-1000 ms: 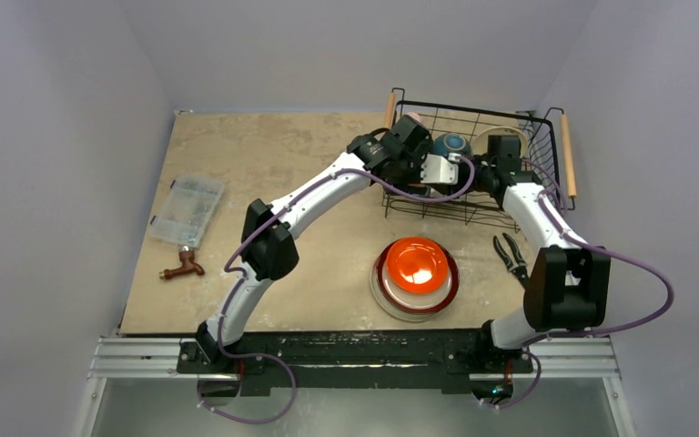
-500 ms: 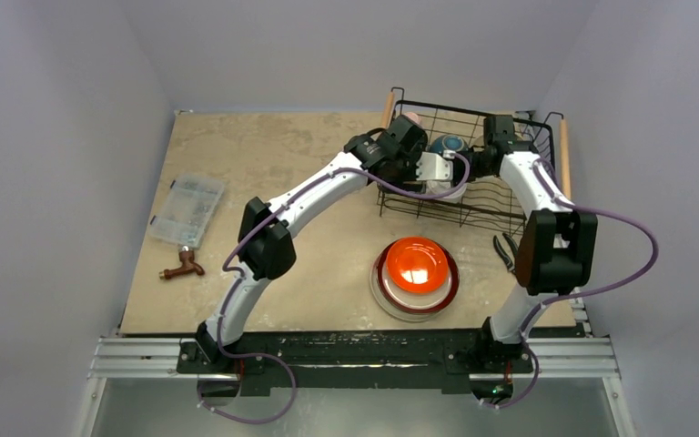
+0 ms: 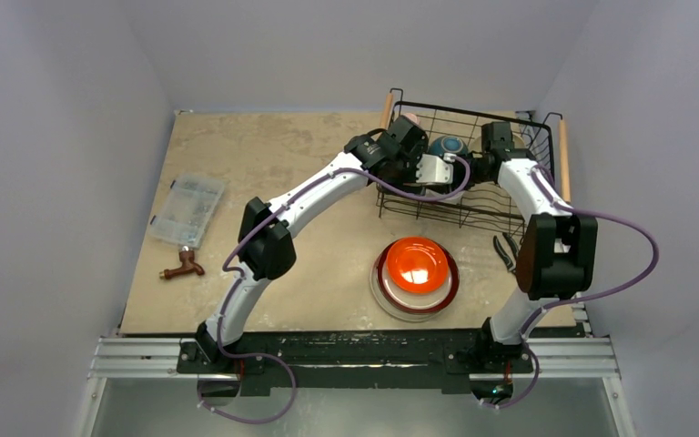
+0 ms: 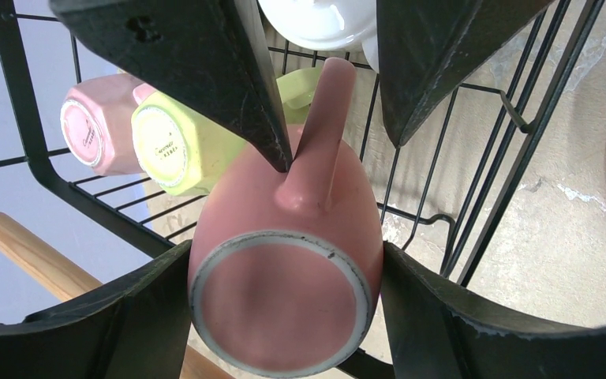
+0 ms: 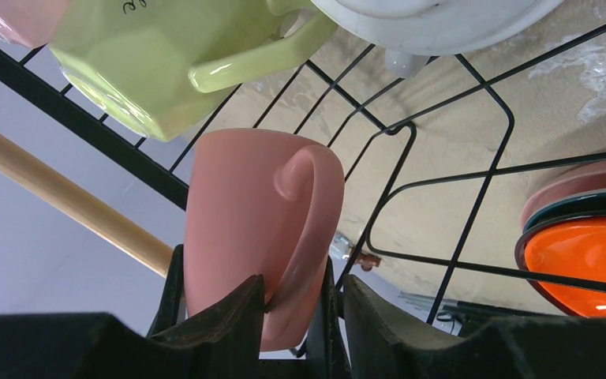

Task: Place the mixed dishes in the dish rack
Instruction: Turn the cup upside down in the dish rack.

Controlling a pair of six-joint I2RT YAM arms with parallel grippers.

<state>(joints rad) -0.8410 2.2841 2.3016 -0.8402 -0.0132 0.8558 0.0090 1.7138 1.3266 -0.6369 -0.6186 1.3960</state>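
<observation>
The salmon mug (image 4: 284, 237) hangs on its side over the dish rack (image 3: 546, 150), base toward the left wrist camera. My left gripper (image 4: 284, 308) is shut on its body. My right gripper (image 5: 308, 288) is open and straddles the mug's handle (image 5: 304, 197); one finger touches the mug beside the handle, the other stands off. In the rack lie a yellow-green mug (image 4: 181, 146), a pale pink mug (image 4: 95, 130), a white mug (image 4: 323, 20) and the teal bowl (image 3: 450, 144). A red-orange plate (image 3: 416, 264) tops a plate stack on the table in front of the rack.
Black pliers (image 3: 510, 255) lie right of the plate stack. A clear compartment box (image 3: 187, 209) and a small brown fitting (image 3: 182, 266) sit at the table's left. The rack's wooden handles (image 3: 567, 159) flank it at the back right, near the walls.
My right arm has shifted only a little beside the salmon mug, its fingers now around the handle. My left gripper has held the mug almost still.
</observation>
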